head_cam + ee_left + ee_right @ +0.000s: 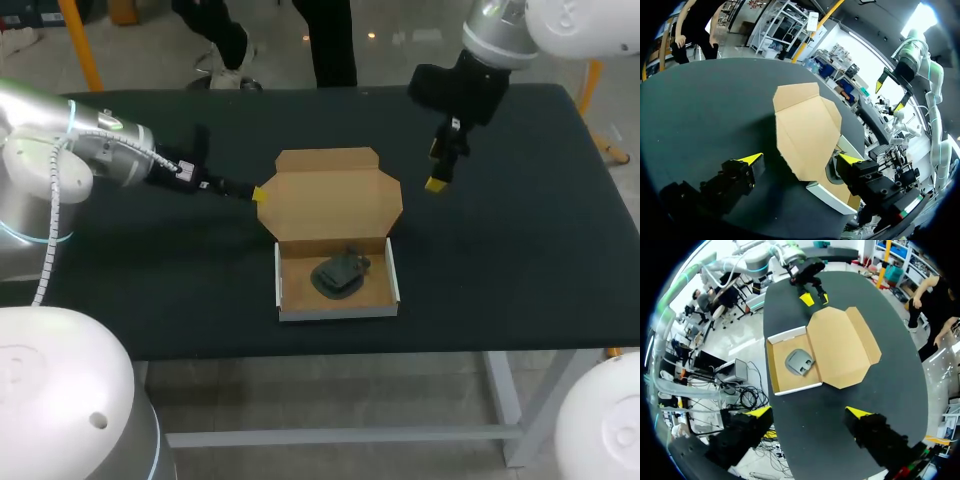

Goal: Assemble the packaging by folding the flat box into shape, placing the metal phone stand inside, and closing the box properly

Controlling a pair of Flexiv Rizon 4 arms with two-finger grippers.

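The cardboard box (337,300) stands folded into a shallow tray with white outer walls near the table's front middle. Its brown lid (335,195) lies open and flat behind it. The dark metal phone stand (340,273) rests inside the tray. My left gripper (258,194) is low at the lid's left edge, open; in the left wrist view the lid (807,127) reaches in between its spread fingers (752,159). My right gripper (437,167) hangs open above the table, to the right of the lid. In the right wrist view the box (790,365) and stand (800,361) lie ahead of it.
The black table (520,260) carries nothing else. Its front edge runs just below the tray. Bare cloth lies left and right of the box.
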